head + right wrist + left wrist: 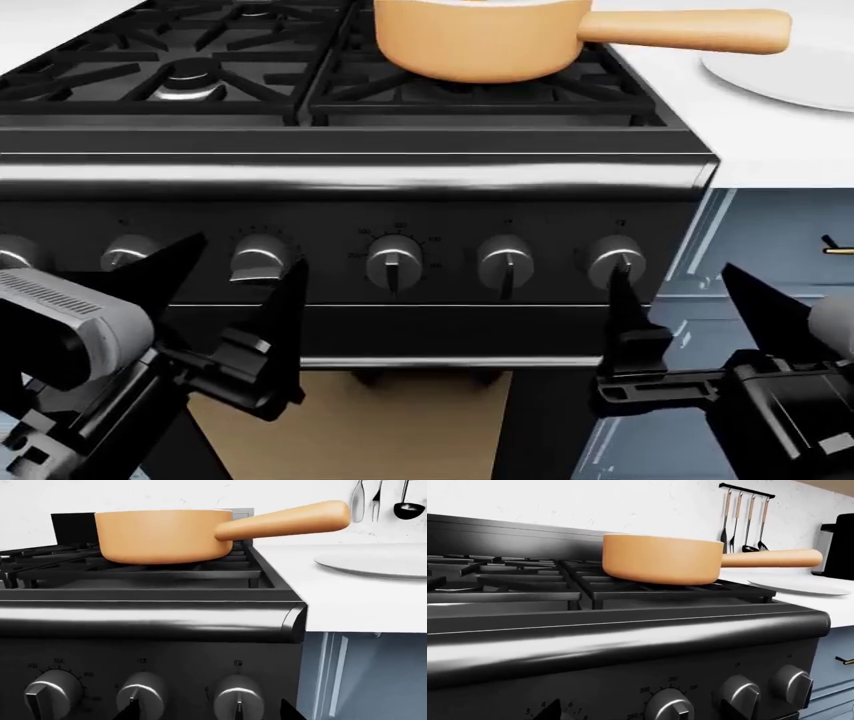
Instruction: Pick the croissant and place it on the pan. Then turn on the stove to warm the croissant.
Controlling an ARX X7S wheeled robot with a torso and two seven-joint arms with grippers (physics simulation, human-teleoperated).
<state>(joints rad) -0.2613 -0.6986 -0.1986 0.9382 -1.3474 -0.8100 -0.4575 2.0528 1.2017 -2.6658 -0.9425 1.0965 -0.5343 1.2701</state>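
At the bottom of the head view, the left gripper (234, 310) and right gripper (694, 320) hang before the stove (400, 175), jaws apart and empty. Above them runs the knob row (394, 262). The pan (474, 40) sits at top centre; no croissant shows. Risk: twisting a knob that feeds another burner.

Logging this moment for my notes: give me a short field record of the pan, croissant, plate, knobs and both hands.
pan: on the stove's right front grate, handle pointing toward the counter
croissant: not visible in any view; pan's inside hidden
plate: on the counter right of the stove, looks bare
knobs: row across the stove front
left hand: open, in front of the left knobs
right hand: open, near the rightmost knob
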